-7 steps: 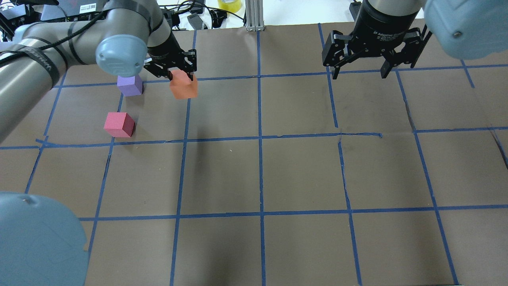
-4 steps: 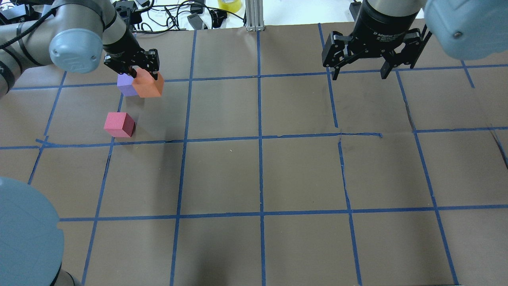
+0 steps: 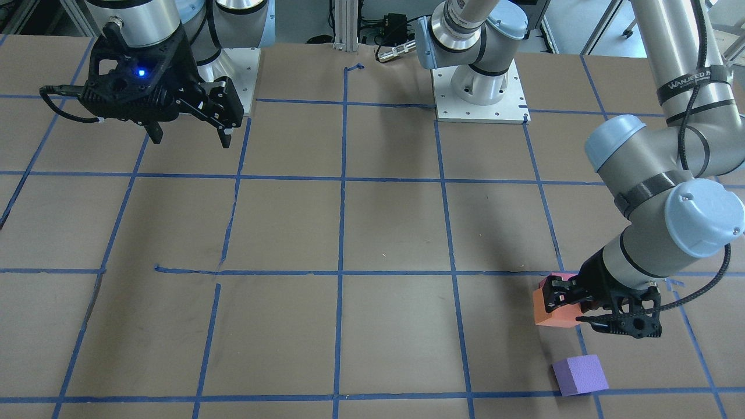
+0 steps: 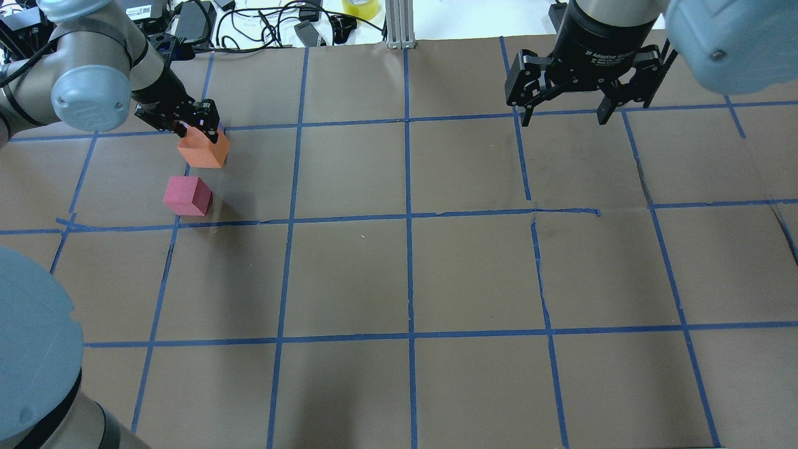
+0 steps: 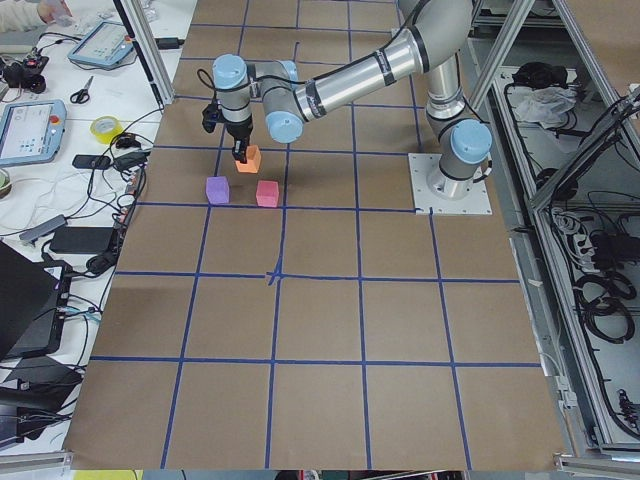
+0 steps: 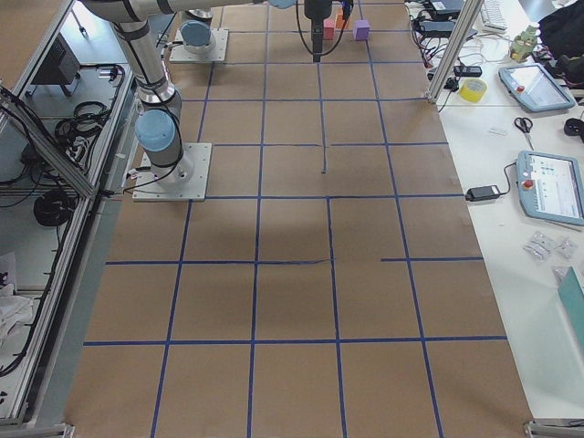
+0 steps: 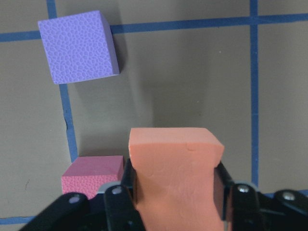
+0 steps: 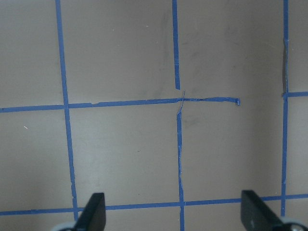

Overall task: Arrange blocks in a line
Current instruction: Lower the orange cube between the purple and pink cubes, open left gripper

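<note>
Pinching the orange block between the two fingers of the left gripper, at the far left of the table, and holding it, by the look of the side view, lifted clear of the surface. Hanging it roughly over the ground by the other two: hiding the purple block almost wholly from the overhead camera, overlapping the red-pink block from the front camera, leaving both of those lying flat on the table, near each other but apart. Judging the step in hand as bringing the orange one down to join a row, likely beside or between its neighbours. Risking a knock on the way down: possibly nudging the purple or red-pink block aside with a finger or with the orange block's own edge in so tight-looking a gap, and so spoiling the line. Risking also a skewed landing: releasing squeezed foam above the surface, and thereby sending it bouncing or tipping off its mark. Passing rightward over bare squares marked in blue tape to the right gripper, hovering well apart from all three blocks, fingers spread wide and gripping nothing.
</note>
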Motion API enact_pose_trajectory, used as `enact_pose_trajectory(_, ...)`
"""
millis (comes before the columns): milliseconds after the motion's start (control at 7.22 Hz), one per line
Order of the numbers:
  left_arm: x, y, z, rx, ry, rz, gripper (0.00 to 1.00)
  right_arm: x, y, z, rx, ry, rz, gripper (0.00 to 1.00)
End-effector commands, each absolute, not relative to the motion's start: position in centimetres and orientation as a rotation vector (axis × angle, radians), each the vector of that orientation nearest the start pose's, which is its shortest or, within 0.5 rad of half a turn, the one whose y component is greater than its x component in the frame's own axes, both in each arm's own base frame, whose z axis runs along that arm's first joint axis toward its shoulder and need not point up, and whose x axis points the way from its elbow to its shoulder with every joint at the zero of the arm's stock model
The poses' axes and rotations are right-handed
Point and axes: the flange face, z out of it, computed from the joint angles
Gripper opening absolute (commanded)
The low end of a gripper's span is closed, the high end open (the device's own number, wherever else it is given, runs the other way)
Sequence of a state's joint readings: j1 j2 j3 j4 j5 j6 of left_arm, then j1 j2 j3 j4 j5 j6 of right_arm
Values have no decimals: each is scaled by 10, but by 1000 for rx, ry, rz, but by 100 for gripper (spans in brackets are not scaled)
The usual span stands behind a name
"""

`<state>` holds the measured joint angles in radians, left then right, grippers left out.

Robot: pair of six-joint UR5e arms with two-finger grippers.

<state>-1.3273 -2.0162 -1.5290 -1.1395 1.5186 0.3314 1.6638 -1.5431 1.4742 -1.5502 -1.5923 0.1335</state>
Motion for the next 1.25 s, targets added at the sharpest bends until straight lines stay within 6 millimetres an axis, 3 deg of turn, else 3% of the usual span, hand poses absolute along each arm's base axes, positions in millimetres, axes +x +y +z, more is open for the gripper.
enact_pose_trajectory(0,33,-665,282,192,3171,-90,1,180,-493,520,59,3153,-90,100)
enact_pose_trajectory(416,39,-681,271,176,3146,-185,1,180,-494,518,59,3156,-79,100)
enact_pose_trajectory(970,48,-680,263,136,3121,-159,1,180,-495,518,59,3155,-88,100)
enact_pose_trajectory(1108,64,-680,259,103,3125,-151,1,180,-495,518,59,3155,-86,100)
